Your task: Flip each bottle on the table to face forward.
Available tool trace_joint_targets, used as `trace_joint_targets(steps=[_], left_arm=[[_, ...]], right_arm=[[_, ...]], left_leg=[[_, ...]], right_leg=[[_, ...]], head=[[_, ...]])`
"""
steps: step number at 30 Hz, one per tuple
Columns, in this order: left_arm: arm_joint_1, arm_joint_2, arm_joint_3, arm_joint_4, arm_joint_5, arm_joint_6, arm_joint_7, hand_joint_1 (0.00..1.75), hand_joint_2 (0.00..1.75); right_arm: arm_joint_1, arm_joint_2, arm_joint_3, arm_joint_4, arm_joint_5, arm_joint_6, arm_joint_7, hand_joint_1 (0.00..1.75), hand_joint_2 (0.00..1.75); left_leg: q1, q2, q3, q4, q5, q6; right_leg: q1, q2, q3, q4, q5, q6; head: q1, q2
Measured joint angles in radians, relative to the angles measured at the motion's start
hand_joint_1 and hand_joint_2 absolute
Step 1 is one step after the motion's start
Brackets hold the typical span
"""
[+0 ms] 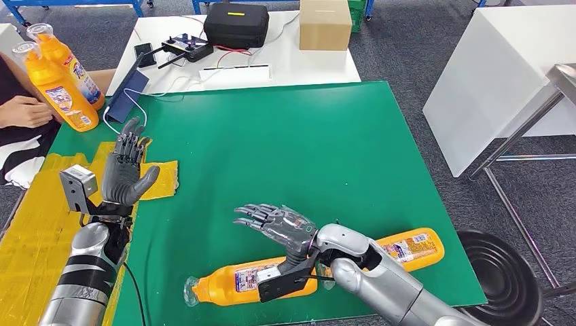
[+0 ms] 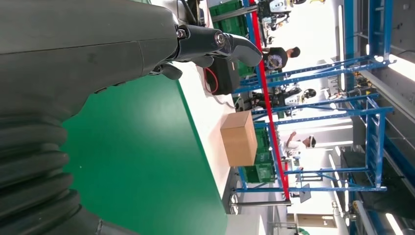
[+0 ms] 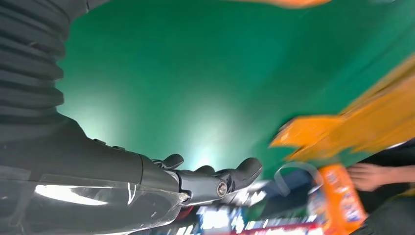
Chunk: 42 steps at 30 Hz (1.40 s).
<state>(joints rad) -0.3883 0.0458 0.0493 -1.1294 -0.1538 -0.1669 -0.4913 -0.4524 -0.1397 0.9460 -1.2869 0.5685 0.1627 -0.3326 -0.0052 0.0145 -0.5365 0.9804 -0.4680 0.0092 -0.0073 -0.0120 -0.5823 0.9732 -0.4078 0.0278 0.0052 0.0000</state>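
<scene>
Two orange plastic bottles lie flat at the lower edge of the green mat (image 1: 319,136): near-centre bottle (image 1: 234,280), lower-right bottle (image 1: 411,246). Right hand (image 1: 282,223) hovers above them, fingers spread, empty. Left hand (image 1: 126,170), lower left, stands open, empty.

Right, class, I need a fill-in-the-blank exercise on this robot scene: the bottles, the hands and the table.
1. The two orange bottles nearest the robot are lying on the ____ mat.
2. The right hand hovers above them, holding ____.
3. The left hand is raised over a patch of ____ tape.
4. The two bottles at the far left corner stand ____.

Missing words: green; nothing; yellow; upright
</scene>
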Motion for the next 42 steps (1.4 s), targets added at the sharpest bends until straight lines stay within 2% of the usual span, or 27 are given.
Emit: trace_joint_targets(steps=[4,12,21,34,42], left_arm=[[-0.022,-0.003,-0.006,0.025,0.001,0.000,-0.007,0.00,1.75],[-0.042,-0.007,-0.010,0.053,0.001,0.002,-0.009,0.00,1.75],[-0.070,-0.014,-0.014,0.088,0.005,0.004,-0.015,0.00,1.75],[-0.096,-0.014,-0.014,0.120,0.020,-0.003,-0.015,0.00,1.75],[-0.111,-0.014,-0.014,0.139,0.035,-0.006,-0.016,0.00,1.75]], right_arm=[[-0.014,0.010,0.029,0.014,-0.092,0.044,-0.034,0.00,1.75],[-0.027,0.014,0.053,0.030,-0.109,0.053,-0.042,0.00,1.75],[-0.025,0.014,0.063,0.026,-0.235,0.112,-0.085,0.00,1.75],[-0.022,-0.030,0.070,0.006,-0.258,0.159,-0.087,0.00,1.75],[-0.056,-0.052,0.093,0.009,-0.261,0.197,-0.074,0.00,1.75]], left_leg=[[0.000,0.000,0.000,0.000,0.000,0.000],[0.000,0.000,0.000,0.000,0.000,0.000],[0.000,0.000,0.000,0.000,0.000,0.000],[0.000,0.000,0.000,0.000,0.000,0.000],[0.000,0.000,0.000,0.000,0.000,0.000]], right_leg=[[0.000,0.000,0.000,0.000,0.000,0.000],[0.000,0.000,0.000,0.000,0.000,0.000],[0.000,0.000,0.000,0.000,0.000,0.000],[0.000,0.000,0.000,0.000,0.000,0.000],[0.000,0.000,0.000,0.000,0.000,0.000]], head=[[0.000,0.000],[0.000,0.000],[0.000,0.000],[0.000,0.000],[0.000,0.000]])
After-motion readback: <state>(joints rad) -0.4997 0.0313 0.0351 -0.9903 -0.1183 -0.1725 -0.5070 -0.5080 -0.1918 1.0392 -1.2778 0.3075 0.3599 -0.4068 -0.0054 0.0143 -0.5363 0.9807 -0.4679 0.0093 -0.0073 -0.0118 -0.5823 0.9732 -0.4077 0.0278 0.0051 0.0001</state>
